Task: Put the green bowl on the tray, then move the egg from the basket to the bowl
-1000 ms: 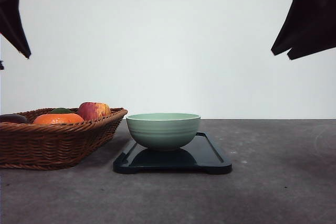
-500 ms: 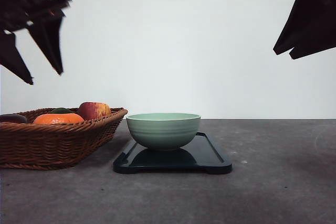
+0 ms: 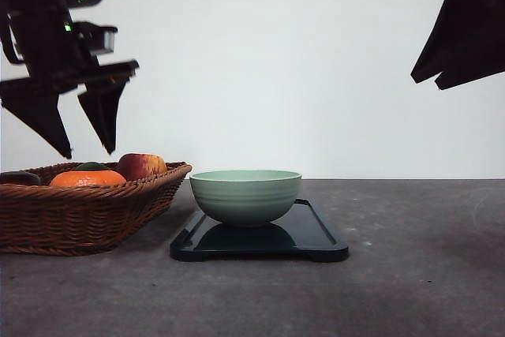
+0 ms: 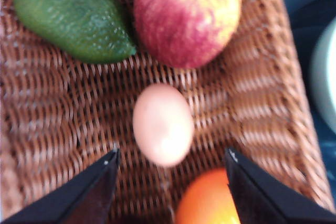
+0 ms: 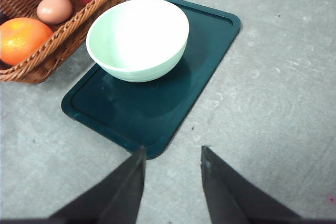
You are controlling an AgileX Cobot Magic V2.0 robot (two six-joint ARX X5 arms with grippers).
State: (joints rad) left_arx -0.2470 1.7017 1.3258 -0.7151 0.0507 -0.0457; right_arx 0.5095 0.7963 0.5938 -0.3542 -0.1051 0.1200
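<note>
A pale mint-green bowl point(image 3: 245, 195), round with faint horizontal ridges on its outside, sits upright on a flat dark tray point(image 3: 316, 234) with rounded corners and a low rim. The tray lies on a grey counter point(image 3: 418, 274). Just beside the tray, on the robot's left, stands a wide, shallow brown wicker basket point(image 3: 79, 215) with slanted sides.

In the left wrist view, a small smooth egg point(image 4: 163, 124), pale brown and oval, lies on the basket's woven floor. A red-yellow apple point(image 4: 186, 17) and a dark green fruit point(image 4: 71, 17) lie near it, and an orange fruit point(image 4: 210, 200) lies just beside it.

The left gripper point(image 3: 85, 151) hangs above the basket, its fingers spread apart and empty. The right gripper point(image 5: 170, 156) hangs high above the counter, near the tray's edge, its fingers also spread and holding nothing.
</note>
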